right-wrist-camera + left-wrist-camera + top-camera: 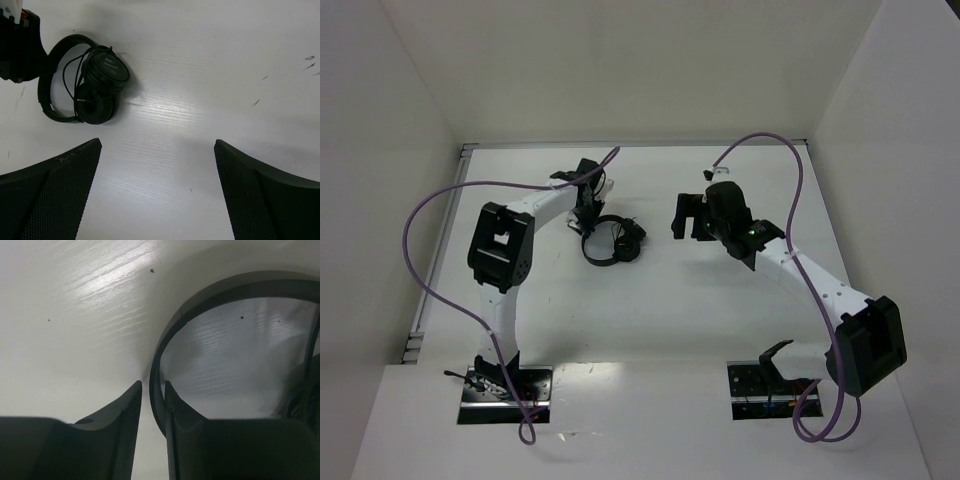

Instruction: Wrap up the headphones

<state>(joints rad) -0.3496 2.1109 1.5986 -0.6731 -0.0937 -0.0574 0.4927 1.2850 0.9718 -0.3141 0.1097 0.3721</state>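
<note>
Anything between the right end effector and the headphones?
Nothing: bare table between the right end effector and the headphones, seen in the right wrist view.

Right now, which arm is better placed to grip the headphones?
Left, probably: the left gripper straddles the headband of the headphones, jaws slightly apart. The right gripper hangs wide open, apart from them.

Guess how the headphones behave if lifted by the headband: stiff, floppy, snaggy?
The headphones look light; the thin headband probably flexes slightly but keeps its arch. The ear pads sit stacked at one end, so they may swing on a lift. The cord lies in loose loops, likely floppy and apt to trail or snag.
</note>
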